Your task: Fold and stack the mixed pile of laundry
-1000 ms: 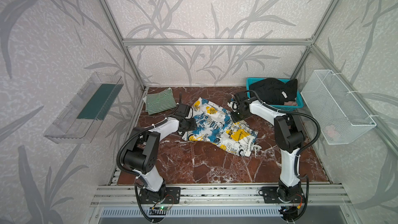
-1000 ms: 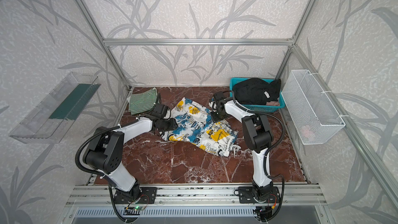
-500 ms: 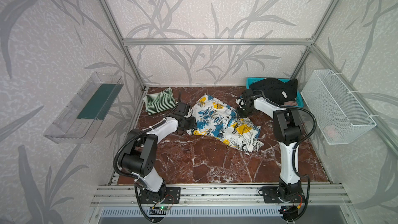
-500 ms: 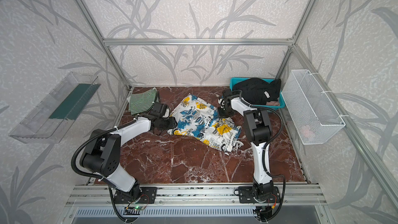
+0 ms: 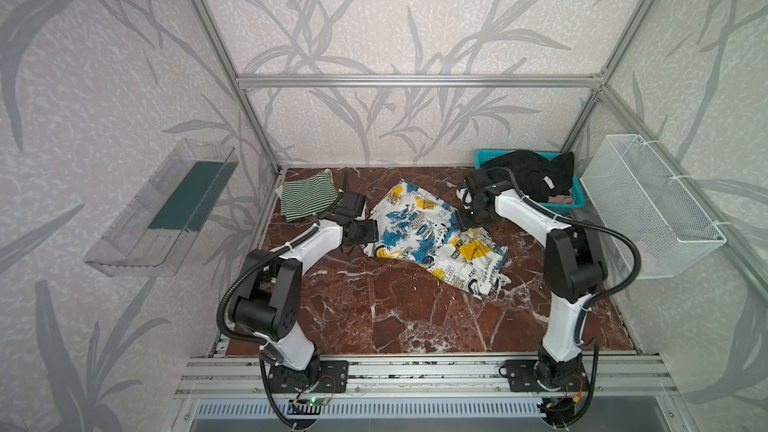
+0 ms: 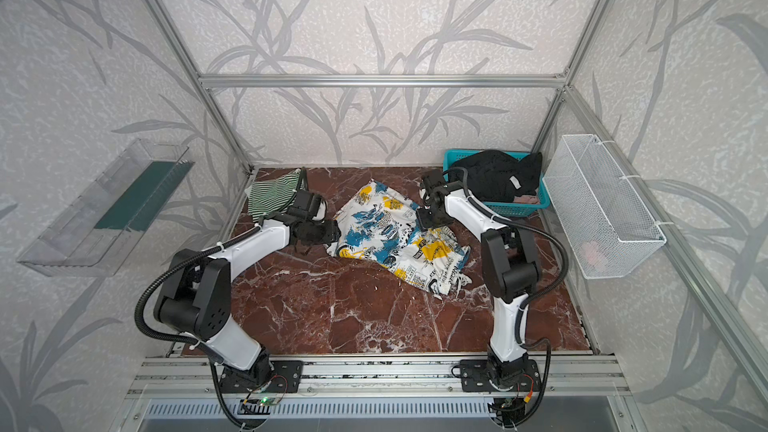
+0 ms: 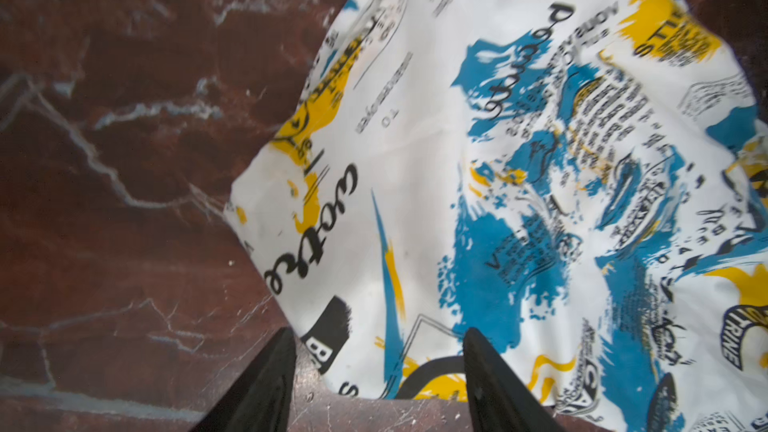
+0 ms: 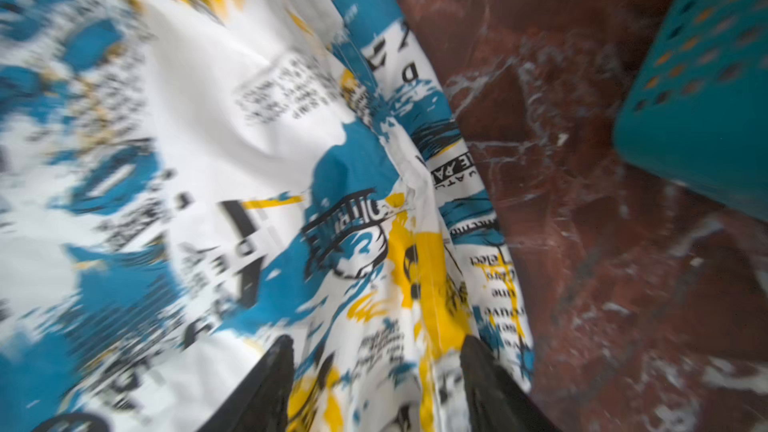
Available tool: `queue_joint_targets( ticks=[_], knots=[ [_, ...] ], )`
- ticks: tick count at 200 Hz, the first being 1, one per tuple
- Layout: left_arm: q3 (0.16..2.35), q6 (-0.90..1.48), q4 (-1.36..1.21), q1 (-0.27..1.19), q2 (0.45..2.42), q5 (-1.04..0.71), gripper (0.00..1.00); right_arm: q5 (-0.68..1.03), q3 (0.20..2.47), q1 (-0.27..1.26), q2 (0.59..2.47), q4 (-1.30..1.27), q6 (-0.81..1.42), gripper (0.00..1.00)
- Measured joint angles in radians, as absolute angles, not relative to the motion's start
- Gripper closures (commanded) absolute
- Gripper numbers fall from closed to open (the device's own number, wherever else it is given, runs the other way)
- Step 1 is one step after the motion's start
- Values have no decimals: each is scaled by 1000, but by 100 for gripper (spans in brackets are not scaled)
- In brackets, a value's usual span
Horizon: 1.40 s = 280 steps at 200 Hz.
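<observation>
Printed garment [image 5: 432,234] lies mid-tabletop [image 5: 395,309], light, limp, probably slick; left end effector [image 7: 377,336] and right end effector [image 8: 374,340] gape at its left and right edges, seemingly gripping nothing, so pinch hems there.

Robotics lab cell: aluminium frame [image 5: 415,81], leaf-print panels [image 5: 415,14], left arm [image 5: 318,241], right arm [image 5: 528,214], mounting rail [image 5: 415,371].

The printed garment [image 6: 399,238] lies spread on the marble desk [image 6: 353,309]; left end effector [image 6: 331,231] at its left edge, right end effector [image 6: 428,220] at its right edge; black garment [image 6: 494,180] heaped in the teal basket [image 6: 511,209]
</observation>
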<state>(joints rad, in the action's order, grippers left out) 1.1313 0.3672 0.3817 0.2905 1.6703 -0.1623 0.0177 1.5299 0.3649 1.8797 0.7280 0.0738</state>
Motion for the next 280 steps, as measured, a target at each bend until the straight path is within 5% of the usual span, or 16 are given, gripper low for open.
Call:
queue_joint_targets(
  ticks=[37,100,160,226,280],
  knots=[
    [1311,331,373,282,1812,-186,37,27,1456,407,1671,728,92,38],
    [1423,318,391,279,2062,-265,46,64,1159,469,1617,720,209,43],
    [1201,403,338,274,1913,-248,50,123,1081,467,1593,705,260,41],
    [889,503,328,275,1656,-238,55,88,1019,464,1346,744,309,35],
    [607,642,408,309,1319,-237,55,34,885,382,1209,743,354,21]
  ],
)
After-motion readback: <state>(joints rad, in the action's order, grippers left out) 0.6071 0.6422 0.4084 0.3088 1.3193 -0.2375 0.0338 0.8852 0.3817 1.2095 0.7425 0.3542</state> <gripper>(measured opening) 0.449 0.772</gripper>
